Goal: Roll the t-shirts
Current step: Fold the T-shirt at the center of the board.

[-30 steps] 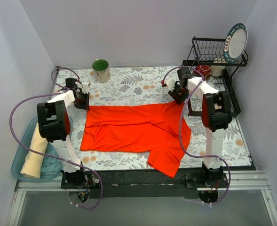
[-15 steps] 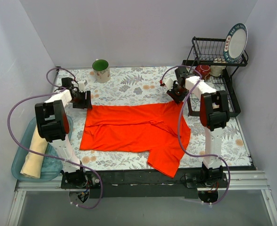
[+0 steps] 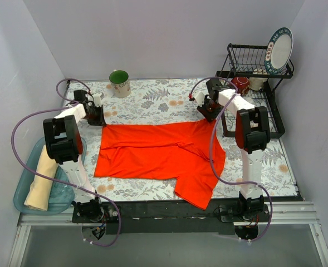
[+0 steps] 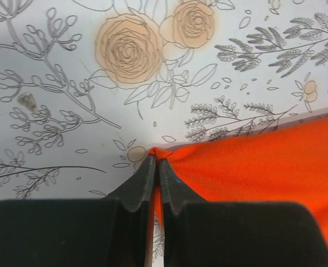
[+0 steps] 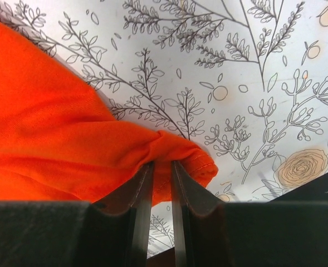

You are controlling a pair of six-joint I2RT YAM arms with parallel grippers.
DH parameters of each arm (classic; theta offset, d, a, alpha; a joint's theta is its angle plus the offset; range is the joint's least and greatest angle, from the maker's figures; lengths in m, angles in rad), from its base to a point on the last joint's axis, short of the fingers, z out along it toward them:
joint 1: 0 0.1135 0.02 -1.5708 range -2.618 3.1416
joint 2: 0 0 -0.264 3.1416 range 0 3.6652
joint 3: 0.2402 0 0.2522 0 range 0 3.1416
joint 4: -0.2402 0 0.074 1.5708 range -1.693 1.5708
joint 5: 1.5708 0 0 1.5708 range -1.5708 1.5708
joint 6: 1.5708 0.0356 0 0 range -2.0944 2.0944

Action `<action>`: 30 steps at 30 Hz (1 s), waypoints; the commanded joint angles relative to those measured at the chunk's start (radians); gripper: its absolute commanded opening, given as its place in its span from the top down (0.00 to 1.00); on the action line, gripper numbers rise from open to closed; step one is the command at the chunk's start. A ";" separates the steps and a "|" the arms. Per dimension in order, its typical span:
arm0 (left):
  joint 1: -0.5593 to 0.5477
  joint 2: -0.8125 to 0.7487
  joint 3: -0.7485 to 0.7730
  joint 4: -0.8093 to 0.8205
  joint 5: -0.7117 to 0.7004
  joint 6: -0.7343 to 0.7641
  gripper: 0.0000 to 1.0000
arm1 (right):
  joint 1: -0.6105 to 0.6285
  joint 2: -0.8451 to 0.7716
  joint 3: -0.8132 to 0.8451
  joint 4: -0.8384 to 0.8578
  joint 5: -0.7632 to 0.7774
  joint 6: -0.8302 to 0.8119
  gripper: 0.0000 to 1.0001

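Observation:
The orange-red t-shirt (image 3: 158, 153) lies spread flat on the floral table, one sleeve hanging toward the near edge. My left gripper (image 3: 99, 119) is shut on its far left corner; the left wrist view shows the pinched cloth tip (image 4: 157, 151) between the fingers (image 4: 136, 186). My right gripper (image 3: 208, 114) is shut on its far right corner, where bunched hem (image 5: 180, 153) sits between the fingers (image 5: 138, 189). The cream-yellow t-shirt (image 3: 40, 181) lies rolled in a blue basin (image 3: 60, 200) at the near left.
A green mug (image 3: 120, 83) stands at the back left. A black dish rack (image 3: 255, 83) with a plate (image 3: 279, 50) and a red cup (image 3: 240, 84) stands at the back right, close to my right arm. Grey walls enclose the table.
Both grippers have barely moved with the shirt's far corners held. The far edge of the shirt sits a little straighter.

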 commanded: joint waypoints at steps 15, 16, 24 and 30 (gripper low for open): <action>0.038 0.022 0.224 0.014 -0.157 0.006 0.69 | 0.021 0.130 0.276 -0.010 0.034 0.075 0.75; 0.038 0.010 0.222 0.011 -0.158 0.003 0.64 | 0.023 0.117 0.295 -0.023 0.011 0.080 0.74; 0.037 -0.233 0.092 -0.029 -0.075 -0.074 0.45 | 0.074 -0.131 0.134 -0.048 -0.240 0.075 0.61; 0.035 -0.370 -0.084 -0.062 -0.011 -0.086 0.45 | 0.135 -0.160 -0.015 -0.161 -0.411 0.060 0.52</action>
